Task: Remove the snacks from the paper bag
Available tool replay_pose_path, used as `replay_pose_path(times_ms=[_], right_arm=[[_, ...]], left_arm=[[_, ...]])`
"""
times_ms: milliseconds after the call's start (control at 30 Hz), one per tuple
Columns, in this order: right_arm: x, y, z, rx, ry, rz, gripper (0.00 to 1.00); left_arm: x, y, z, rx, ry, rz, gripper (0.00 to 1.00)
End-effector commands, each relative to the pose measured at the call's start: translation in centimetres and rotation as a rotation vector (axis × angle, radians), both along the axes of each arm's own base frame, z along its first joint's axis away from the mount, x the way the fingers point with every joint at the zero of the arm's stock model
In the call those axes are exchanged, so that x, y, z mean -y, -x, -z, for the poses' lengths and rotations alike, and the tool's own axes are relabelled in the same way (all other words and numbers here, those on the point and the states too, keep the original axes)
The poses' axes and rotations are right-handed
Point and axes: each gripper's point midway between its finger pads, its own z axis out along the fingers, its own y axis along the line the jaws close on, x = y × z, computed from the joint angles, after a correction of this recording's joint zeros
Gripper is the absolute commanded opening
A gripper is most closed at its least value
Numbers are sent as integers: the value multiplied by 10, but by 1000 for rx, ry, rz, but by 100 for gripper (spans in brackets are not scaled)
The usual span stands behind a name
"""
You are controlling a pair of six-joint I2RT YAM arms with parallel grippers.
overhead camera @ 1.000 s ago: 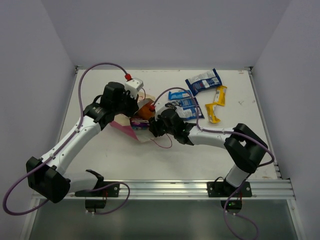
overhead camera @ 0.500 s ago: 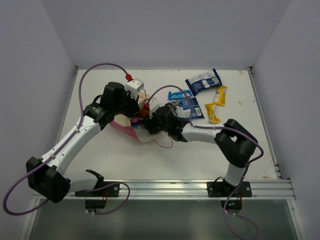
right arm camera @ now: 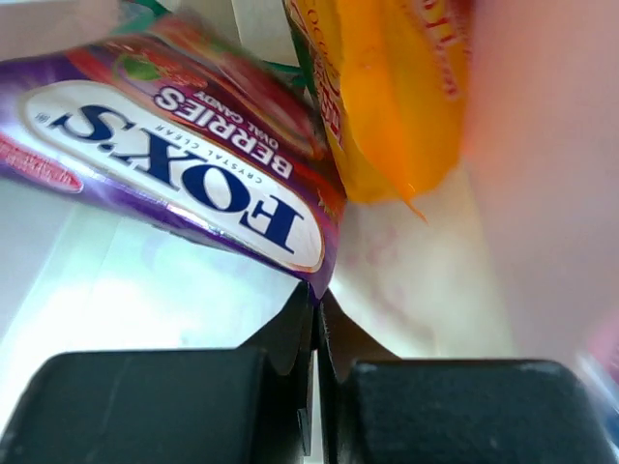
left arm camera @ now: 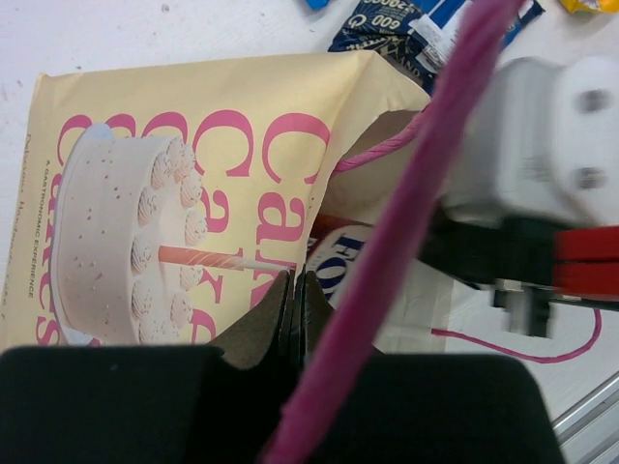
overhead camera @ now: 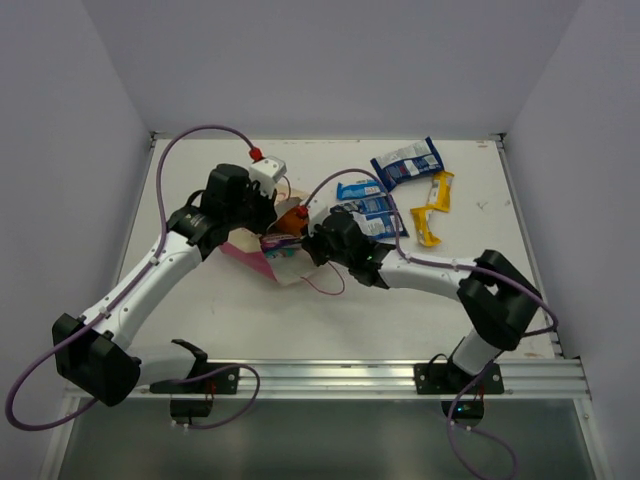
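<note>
The paper bag [overhead camera: 252, 256] lies on its side at mid-table, mouth toward the right. In the left wrist view its cream cake-patterned front [left arm camera: 184, 174] faces up. My left gripper [overhead camera: 268, 222] is shut on the bag's upper edge [left arm camera: 293, 290]. My right gripper [overhead camera: 304, 246] is at the bag's mouth, shut on a corner [right arm camera: 316, 295] of the purple packet [right arm camera: 184, 184], which shows at the mouth [overhead camera: 280, 241]. An orange packet [right arm camera: 387, 97] lies just behind it [overhead camera: 291, 214]. Three blue-and-white packets [overhead camera: 405, 163] [overhead camera: 359, 188] [overhead camera: 378, 222] and two yellow ones [overhead camera: 432, 208] lie on the table to the right.
The bag's loose pink cord handle [overhead camera: 326, 285] trails on the table in front of the mouth. The two wrists sit close together over the bag. White walls enclose the table; a metal rail [overhead camera: 400, 375] runs along its near edge.
My right gripper pushed toward the bag's mouth, then drew back a little to the right with the purple packet. The left arm and the bag have stayed put.
</note>
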Motion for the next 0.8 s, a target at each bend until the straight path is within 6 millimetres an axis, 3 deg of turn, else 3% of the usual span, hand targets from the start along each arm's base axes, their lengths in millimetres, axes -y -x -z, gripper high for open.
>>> replay_pose_path(times_ms=[0,33,67,167,267,367,400,467,633,700,733,767], right_arm=[[23,2,-61,90,-76,59,0],[27,5,-65,89,-81,61,0],[34,9,-83,101,-117,73,0],[58,18,-84,78,-117,117,0],[99,13,-89,56,-129,255,0],[152,9,-83,-3,-160,426,0],[167,14,-71,-44,-138,465,0],[191,16,-77,-62,-179,550,0],[224,40,-49,-180,-118,678,2],[232,46,-37,-225,-93,723,29],[236,48,-33,-237,-73,745,54],[239,48,-27,-256,-49,771,62]], left_arm=[[-10,-14,-14,53,-2,-82,0],[-11,-16,-12,48,-7,-93,0],[-16,-19,-11,53,-20,-122,0],[-28,-27,-5,52,-54,-200,0],[-41,-36,2,53,-95,-276,0],[-49,-45,9,53,-121,-323,0],[-51,-47,11,51,-125,-330,0],[-54,-54,14,58,-135,-350,0],[-61,-70,15,78,-148,-379,0],[-61,-73,13,88,-157,-371,0],[-59,-74,11,93,-155,-358,0],[-55,-72,9,93,-141,-331,0]])
